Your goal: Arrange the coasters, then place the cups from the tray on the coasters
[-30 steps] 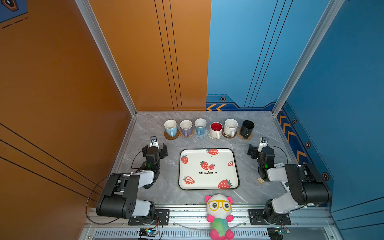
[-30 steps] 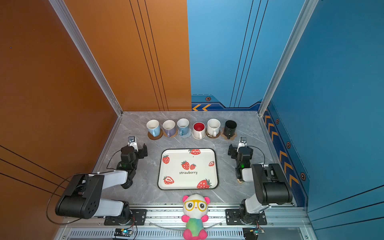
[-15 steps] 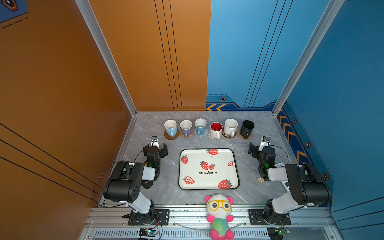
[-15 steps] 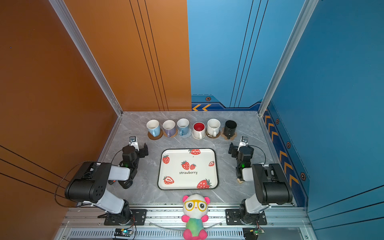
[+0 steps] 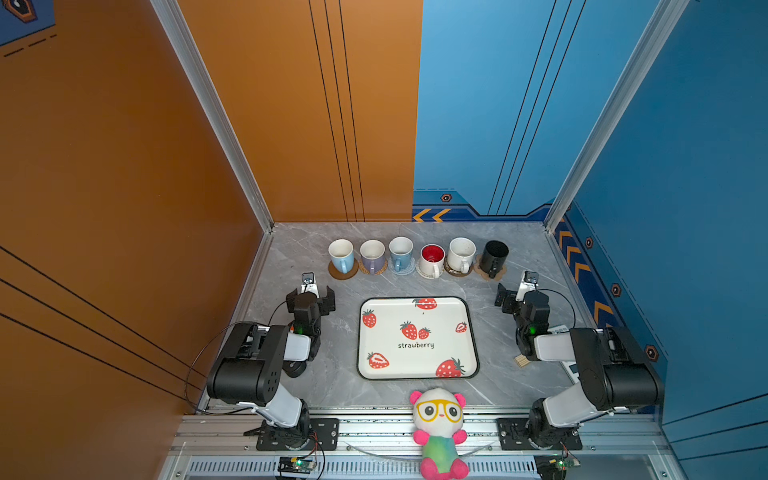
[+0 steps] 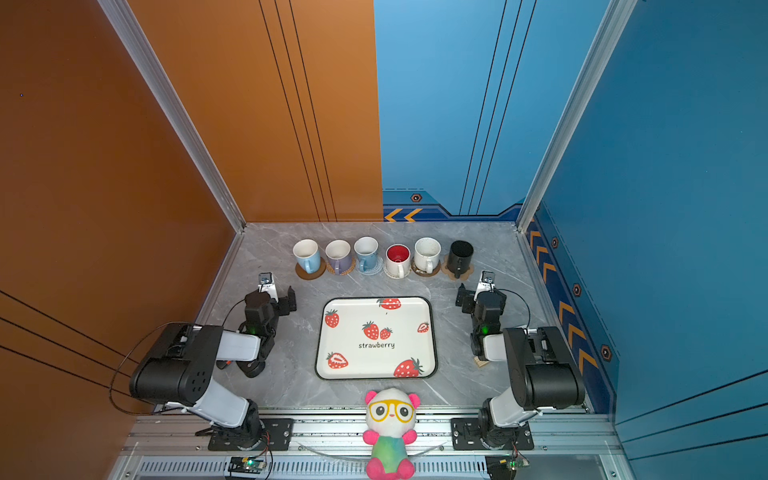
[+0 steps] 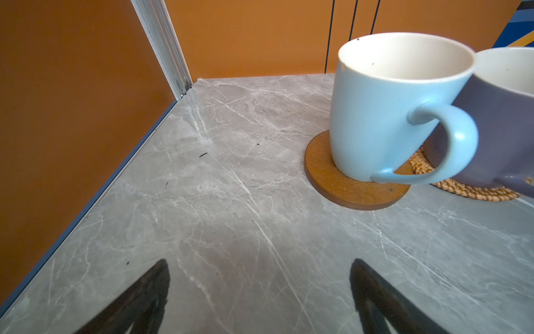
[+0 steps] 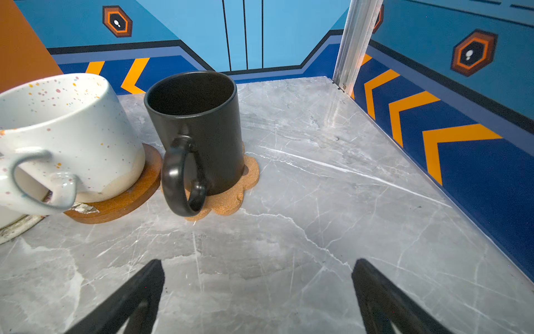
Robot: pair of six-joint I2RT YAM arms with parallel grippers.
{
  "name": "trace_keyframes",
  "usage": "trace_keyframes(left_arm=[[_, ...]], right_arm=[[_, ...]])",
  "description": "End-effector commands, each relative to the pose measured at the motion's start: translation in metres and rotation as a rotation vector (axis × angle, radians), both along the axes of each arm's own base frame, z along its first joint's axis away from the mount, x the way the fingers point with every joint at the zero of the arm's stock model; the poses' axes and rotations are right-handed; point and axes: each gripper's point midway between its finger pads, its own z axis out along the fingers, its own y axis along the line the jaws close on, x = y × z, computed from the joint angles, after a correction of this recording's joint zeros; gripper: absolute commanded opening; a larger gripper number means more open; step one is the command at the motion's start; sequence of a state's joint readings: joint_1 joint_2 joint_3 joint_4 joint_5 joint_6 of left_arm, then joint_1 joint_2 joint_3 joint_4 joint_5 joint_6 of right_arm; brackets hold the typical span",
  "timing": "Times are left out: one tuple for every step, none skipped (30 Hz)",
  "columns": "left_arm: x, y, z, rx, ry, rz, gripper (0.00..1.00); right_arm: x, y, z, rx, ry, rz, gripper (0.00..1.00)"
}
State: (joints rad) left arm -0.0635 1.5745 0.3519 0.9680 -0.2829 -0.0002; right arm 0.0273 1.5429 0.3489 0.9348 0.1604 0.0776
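Six cups (image 5: 432, 257) stand in row at far side of table (image 5: 332, 374), each on own coaster. Coasters (image 5: 343, 274) lie edge to edge. Tray (image 5: 440, 351) empty, in middle.
Left gripper (image 7: 260, 261) and right gripper (image 8: 257, 261): jaws wide apart, nothing held, each near one end of row.
Task looks finished to me.
For retreat: pull straight back. Black cup (image 8: 199, 130) handle points toward right gripper and overhangs paw-shaped coaster (image 8: 228, 202), so easy to catch.

Grey marble tabletop (image 5: 299, 249), six coasters (image 5: 343, 272) in a row near its far edge, strawberry-print tray (image 5: 440, 332) at centre
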Motion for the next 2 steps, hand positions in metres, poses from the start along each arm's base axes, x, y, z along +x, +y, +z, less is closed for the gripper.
trace_keyframes(left_arm=[[0.0023, 0.0039, 0.0059, -0.008, -0.014, 0.018, 0.98], [0.0026, 0.0039, 0.0066, -0.009, -0.017, 0.018, 0.98]], right_arm=[[0.0031, 0.0002, 0.003, -0.014, -0.002, -0.008, 1.0], [0.003, -0.0001, 0.003, -0.015, -0.003, -0.01, 1.0]])
